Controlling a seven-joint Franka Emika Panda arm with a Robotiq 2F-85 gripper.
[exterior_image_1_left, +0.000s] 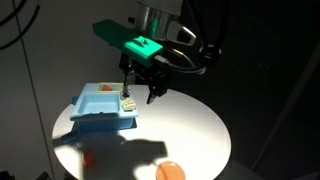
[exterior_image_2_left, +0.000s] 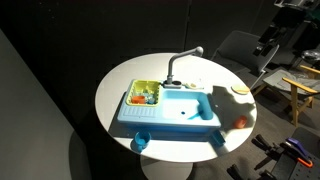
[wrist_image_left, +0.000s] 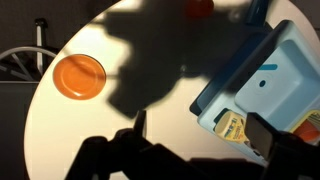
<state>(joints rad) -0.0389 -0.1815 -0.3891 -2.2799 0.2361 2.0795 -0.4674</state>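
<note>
My gripper (exterior_image_1_left: 141, 94) hangs open and empty high above and to one side of a blue toy sink (exterior_image_1_left: 100, 112) on a round white table (exterior_image_1_left: 190, 130). In the wrist view the two dark fingers (wrist_image_left: 200, 135) seem to straddle the sink's edge (wrist_image_left: 275, 70). A small yellow printed packet (wrist_image_left: 232, 125) lies on the sink's rim close to the right finger; it also shows in an exterior view (exterior_image_1_left: 127, 102). The arm partly shows in the exterior view with the sink (exterior_image_2_left: 170, 108) and its grey faucet (exterior_image_2_left: 180, 62).
An orange round plate (wrist_image_left: 80, 75) lies on the table, also seen in an exterior view (exterior_image_1_left: 170, 171). A red item (exterior_image_1_left: 90, 158) sits near the table edge. A blue cup (exterior_image_2_left: 141, 141) stands by the sink. A yellow-green compartment (exterior_image_2_left: 145, 94) holds small items.
</note>
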